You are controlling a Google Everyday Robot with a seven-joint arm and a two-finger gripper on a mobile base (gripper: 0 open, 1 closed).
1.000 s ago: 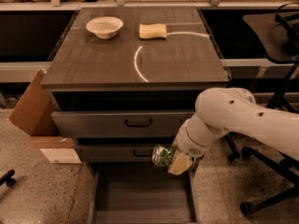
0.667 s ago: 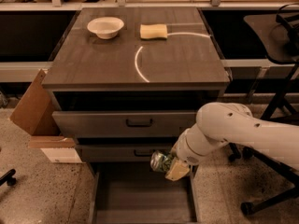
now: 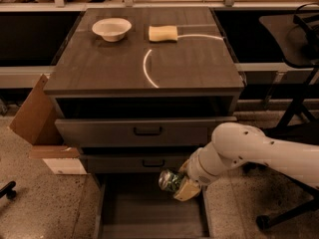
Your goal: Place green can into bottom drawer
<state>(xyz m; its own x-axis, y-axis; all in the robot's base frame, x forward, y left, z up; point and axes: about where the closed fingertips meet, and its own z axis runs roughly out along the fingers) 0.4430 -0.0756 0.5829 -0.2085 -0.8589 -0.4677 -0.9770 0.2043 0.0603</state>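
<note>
We have the gripper (image 3: 181, 186) low at the front of the cabinet, its pincer closed on the can (image 3: 169, 179) as far as the can's body allows. The can is tilted on its side and sticks out to the left of the fingers. It hangs over the back right part of the open drawer (image 3: 144, 214), just below the front of the middle drawer (image 3: 124, 162), and we judge it is not yet touching the floor of the tray. The main risk, as we see it, is the release. A can let go on its side from above a bare flat floor would likely roll or bounce, and the low sides may not stop it. The grip also looks to be near one end of the can, so it could swivel or slip out during the descent. The arm (image 3: 249, 151) sits close to the drawer's right side and to the middle drawer's front, so a careless descent could knock either.
</note>
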